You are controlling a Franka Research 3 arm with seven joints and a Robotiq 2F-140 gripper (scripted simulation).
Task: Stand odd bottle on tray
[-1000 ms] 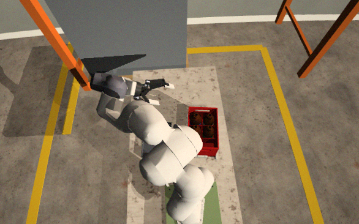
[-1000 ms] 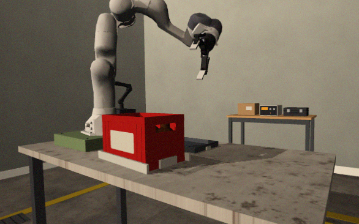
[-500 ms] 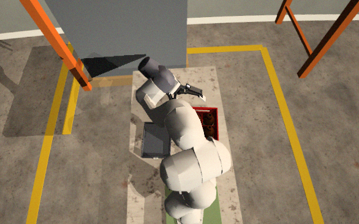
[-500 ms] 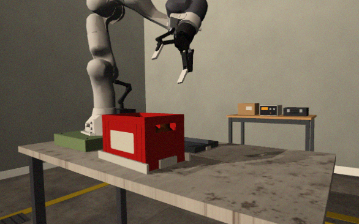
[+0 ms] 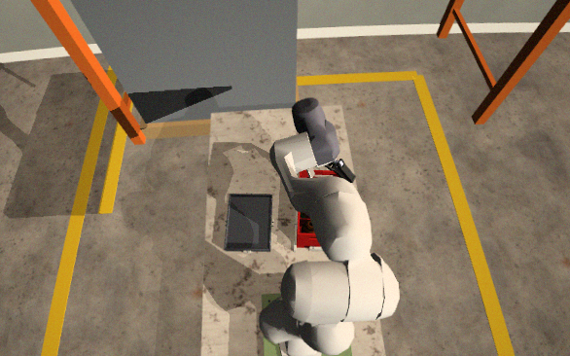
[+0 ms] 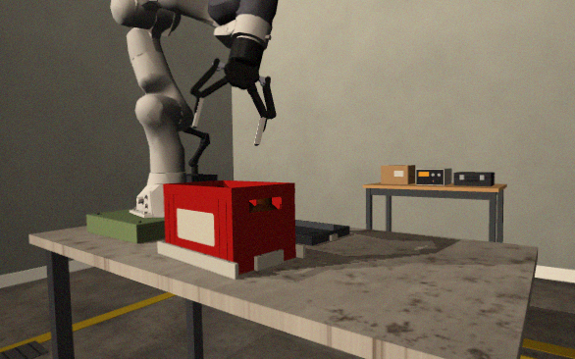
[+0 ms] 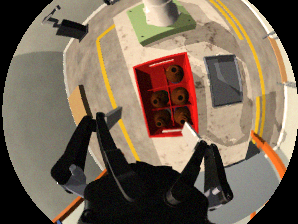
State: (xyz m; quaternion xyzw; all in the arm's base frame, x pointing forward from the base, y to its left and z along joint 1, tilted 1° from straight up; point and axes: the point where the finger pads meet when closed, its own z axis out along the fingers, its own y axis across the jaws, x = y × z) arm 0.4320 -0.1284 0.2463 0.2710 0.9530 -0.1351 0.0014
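Note:
The red crate [image 6: 229, 223] stands on a pale base on the table. In the wrist view the crate [image 7: 165, 98] shows several brown bottles [image 7: 169, 99] standing upright in its cells; their necks are too small to compare. In the overhead view the arm hides most of the crate [image 5: 307, 229]. The dark tray [image 5: 248, 222] lies flat beside the crate and is empty; it also shows in the wrist view [image 7: 226, 80] and behind the crate in the side view [image 6: 319, 230]. My gripper [image 6: 229, 120] hangs well above the crate, fingers pointing down, open and empty.
A green base plate [image 6: 125, 226] holds the arm's foot at the table's far end. A side table [image 6: 435, 188] with a box and instruments stands behind. Orange frame posts [image 5: 90, 68] and a grey panel [image 5: 188, 53] stand beyond the table.

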